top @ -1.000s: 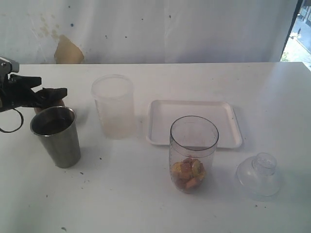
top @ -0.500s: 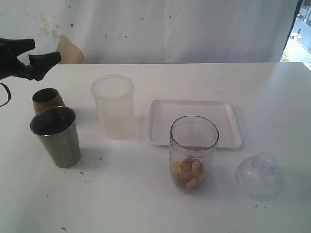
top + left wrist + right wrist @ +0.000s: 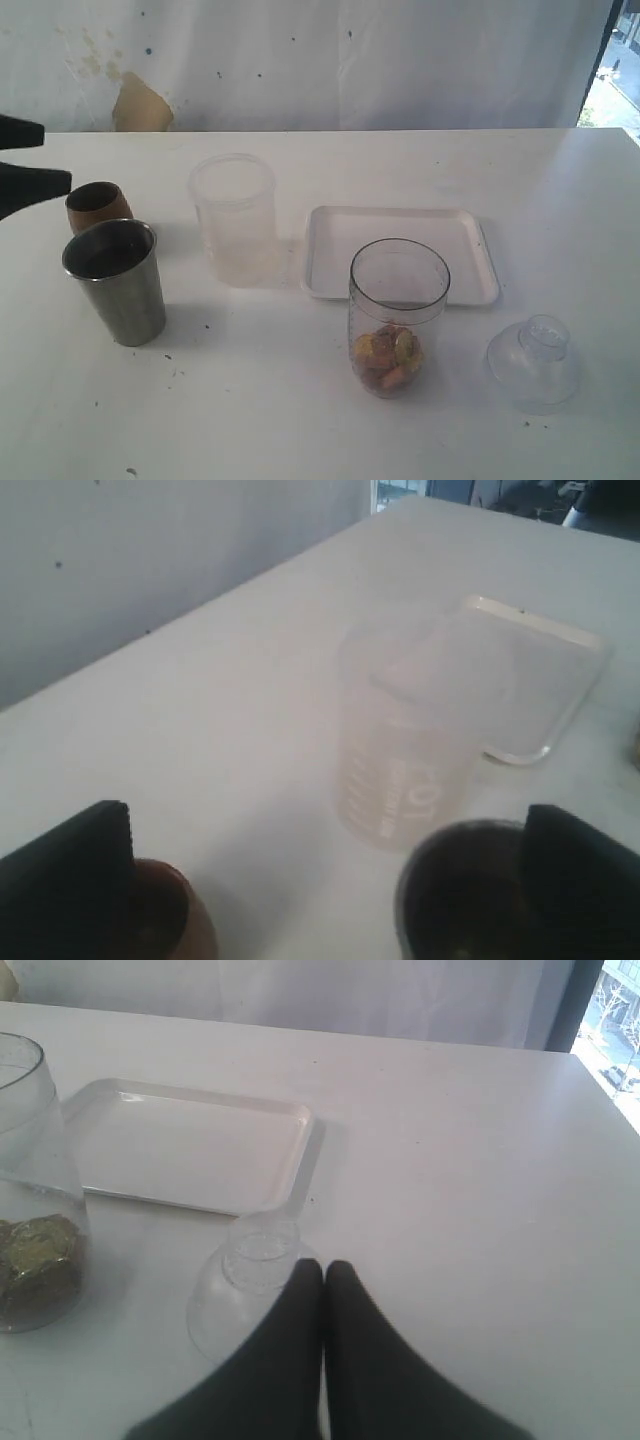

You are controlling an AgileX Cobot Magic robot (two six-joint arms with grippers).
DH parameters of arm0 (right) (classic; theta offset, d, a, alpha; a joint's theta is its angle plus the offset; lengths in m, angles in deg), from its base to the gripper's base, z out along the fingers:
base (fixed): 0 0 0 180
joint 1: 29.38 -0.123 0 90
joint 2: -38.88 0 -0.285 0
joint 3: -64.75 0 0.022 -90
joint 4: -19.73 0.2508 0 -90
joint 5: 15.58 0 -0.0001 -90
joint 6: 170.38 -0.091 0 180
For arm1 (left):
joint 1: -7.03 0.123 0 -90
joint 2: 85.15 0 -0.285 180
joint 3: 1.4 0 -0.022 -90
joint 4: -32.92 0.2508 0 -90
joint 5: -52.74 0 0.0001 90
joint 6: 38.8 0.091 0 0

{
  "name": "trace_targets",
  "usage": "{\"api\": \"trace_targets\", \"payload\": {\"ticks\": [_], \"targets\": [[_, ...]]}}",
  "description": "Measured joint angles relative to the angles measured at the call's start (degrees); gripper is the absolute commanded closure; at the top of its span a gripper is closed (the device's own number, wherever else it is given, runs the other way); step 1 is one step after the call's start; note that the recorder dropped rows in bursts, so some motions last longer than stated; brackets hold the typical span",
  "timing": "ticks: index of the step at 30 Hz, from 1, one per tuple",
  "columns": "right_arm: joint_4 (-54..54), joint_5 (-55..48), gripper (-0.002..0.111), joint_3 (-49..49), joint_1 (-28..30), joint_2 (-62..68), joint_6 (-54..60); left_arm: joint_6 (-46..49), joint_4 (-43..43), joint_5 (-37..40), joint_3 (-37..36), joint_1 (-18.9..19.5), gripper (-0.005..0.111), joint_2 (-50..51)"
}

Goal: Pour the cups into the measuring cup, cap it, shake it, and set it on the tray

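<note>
One copper cup sits freed; left pincer, spread, has withdrawn; tumbler likely next; right pincer pressed together.

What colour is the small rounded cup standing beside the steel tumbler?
The rounded cup is copper-brown; the exterior view shows it best.

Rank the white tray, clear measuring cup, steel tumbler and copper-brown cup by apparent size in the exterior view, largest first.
1. white tray
2. clear measuring cup
3. steel tumbler
4. copper-brown cup, partly hidden behind the tumbler and farther back.
</note>
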Motion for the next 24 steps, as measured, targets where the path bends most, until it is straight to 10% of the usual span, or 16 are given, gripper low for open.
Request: {"api": "trace_targets", "payload": {"ticks": [24], "targets": [[0.00,0.00,0.108,0.00,0.00,0.00,0.00,16.01,-4.59,-0.31,-22.67,-0.47,0.002,-5.56]]}}
